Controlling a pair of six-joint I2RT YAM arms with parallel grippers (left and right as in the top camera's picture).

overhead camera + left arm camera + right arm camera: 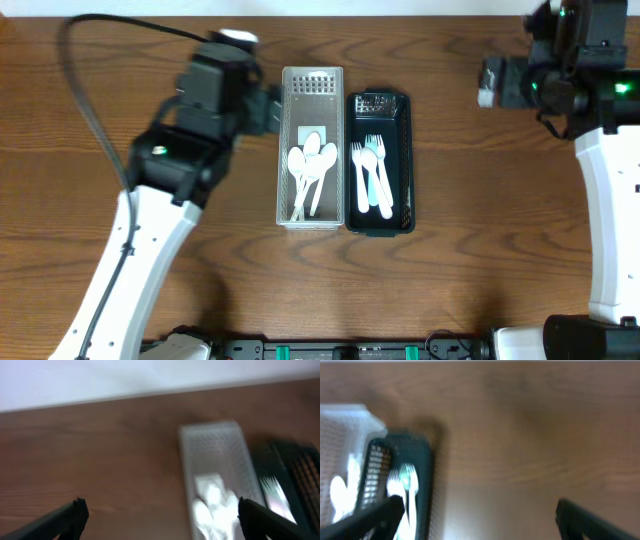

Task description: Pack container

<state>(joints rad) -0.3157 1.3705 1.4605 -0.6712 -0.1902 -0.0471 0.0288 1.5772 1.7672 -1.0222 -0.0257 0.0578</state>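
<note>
A clear white perforated container (312,85) holds several white spoons (310,168). Beside it on the right a dark green container (381,103) holds several white and pale blue forks (371,172). My left gripper (160,510) is open and empty, above the table left of the clear container (215,442); the spoons (212,505) show blurred by its right finger. My right gripper (477,515) is open and empty, above bare table right of the green container (422,460), whose forks (402,482) show near its left finger. In the overhead view both grippers' fingers can be seen.
The wooden table (480,230) runs to a white wall at the back edge (100,380). A black cable (85,80) loops over the table's left side. My left arm (170,170) reaches from the front left, my right arm (600,150) along the right edge.
</note>
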